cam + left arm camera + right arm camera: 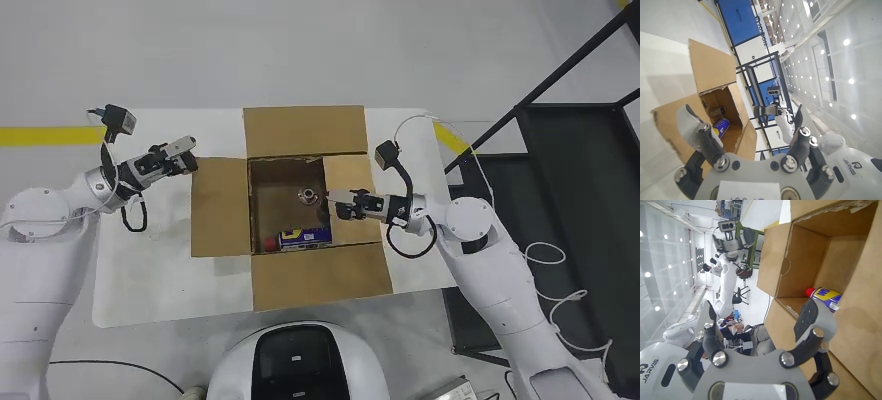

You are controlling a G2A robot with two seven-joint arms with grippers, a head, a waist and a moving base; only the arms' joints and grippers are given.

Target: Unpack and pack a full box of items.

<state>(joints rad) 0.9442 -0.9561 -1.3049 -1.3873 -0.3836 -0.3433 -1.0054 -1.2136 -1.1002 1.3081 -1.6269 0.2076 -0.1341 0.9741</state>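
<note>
Hovering with fingers spread at either side of an open cardboard box (300, 132) on the white tabletop (160, 285), both grippers are empty.

Left gripper (190, 155) hangs over the tabletop's left side, just off the box's left flap, fingers wide apart. Right gripper (335, 203) sits over the right flap at the rim of the opening, fingers likewise apart. Inside the box, a blue-and-yellow spray can (303, 237) with a red cap lies on its side along the near wall, and a small metal sleeve (309, 193) lies apart from it near the middle.

Bright ceiling lamps (846, 42) glare, casting soft shadows.
</note>
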